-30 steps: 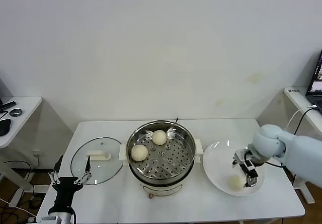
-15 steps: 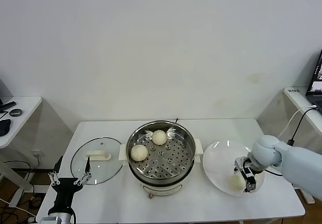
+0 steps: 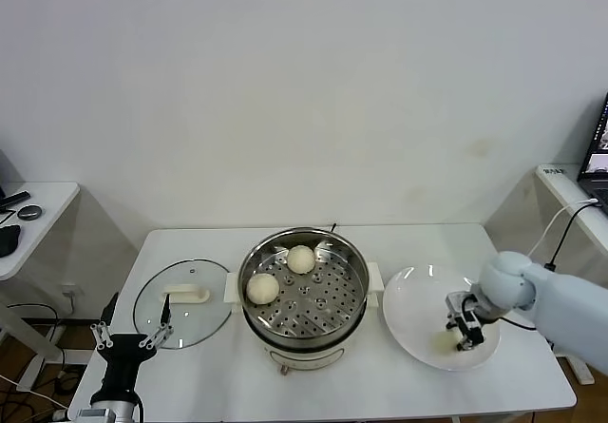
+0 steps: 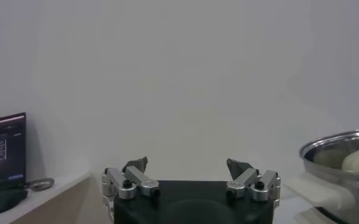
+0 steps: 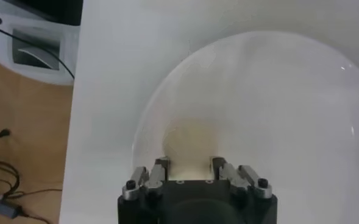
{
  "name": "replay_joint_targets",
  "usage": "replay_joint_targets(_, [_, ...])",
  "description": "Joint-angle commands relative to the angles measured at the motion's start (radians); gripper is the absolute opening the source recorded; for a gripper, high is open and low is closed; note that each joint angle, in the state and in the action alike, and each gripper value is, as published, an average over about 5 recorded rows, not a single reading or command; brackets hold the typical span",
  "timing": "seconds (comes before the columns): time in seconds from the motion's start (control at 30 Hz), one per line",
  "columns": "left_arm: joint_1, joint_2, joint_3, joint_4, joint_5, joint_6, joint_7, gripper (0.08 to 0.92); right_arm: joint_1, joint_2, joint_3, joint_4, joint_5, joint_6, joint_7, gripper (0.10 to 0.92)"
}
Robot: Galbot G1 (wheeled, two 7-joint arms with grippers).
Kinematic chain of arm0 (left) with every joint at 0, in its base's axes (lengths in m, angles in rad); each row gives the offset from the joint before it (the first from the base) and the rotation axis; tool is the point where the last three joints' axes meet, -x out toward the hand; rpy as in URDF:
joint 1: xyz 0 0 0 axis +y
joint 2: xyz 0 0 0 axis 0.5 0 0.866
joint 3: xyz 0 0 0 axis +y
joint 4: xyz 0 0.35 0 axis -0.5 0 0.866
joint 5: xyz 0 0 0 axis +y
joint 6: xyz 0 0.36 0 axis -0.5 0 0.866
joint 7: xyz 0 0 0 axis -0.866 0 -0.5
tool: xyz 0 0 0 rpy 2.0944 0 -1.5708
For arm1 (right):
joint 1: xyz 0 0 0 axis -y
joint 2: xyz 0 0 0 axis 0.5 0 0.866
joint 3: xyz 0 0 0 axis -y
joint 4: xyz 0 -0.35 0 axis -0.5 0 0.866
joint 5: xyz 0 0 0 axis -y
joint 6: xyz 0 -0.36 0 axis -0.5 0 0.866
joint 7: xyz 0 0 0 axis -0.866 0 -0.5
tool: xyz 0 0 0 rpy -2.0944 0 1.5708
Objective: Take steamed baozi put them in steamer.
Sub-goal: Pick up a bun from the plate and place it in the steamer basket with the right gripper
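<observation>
The steamer (image 3: 351,261) stands mid-table with two baozi on its perforated tray, one at the front left (image 3: 263,288) and one at the back (image 3: 301,259). Another baozi (image 3: 443,343) lies on the white plate (image 3: 413,295) to the right. My right gripper (image 3: 463,333) is down on it. In the right wrist view the fingers (image 5: 161,167) press both sides of this baozi (image 5: 191,143), with the gripper (image 5: 189,163) shut on it. My left gripper (image 3: 131,333) is parked open at the table's front left, and is also open in its wrist view (image 4: 187,164).
A round glass lid (image 3: 180,317) with a white handle lies left of the steamer. The plate shows in the right wrist view. The steamer's rim (image 4: 337,149) shows in the left wrist view. Side desks stand off both table ends.
My right gripper has dropped onto the plate and closed in around the baozi, hiding most of it in the head view. The left arm and the steamer's baozi have not moved.
</observation>
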Motion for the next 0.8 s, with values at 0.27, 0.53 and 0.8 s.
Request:
replay_joint_targets(0.27, [-0.017,0.014,0.006,0.002,-0.014,0.002,0.002,0.823,0.685,0.204,-0.152,-0.024,0.327,0.102,-0.126,0.437])
replay_joint_targets(0.53, [-0.026,0.017,0.010,0.001,-0.011,0.004,0.002,0.823,0.721,0.483,-0.356,0.121,0.430,0.253,-0.016,0.442])
replay_joint_targets(0.8, [-0.021,0.010,-0.007,-0.005,-0.004,0.004,0.002,0.823,0.662,0.669,-0.473,0.135,0.213,0.425,0.020,0.449])
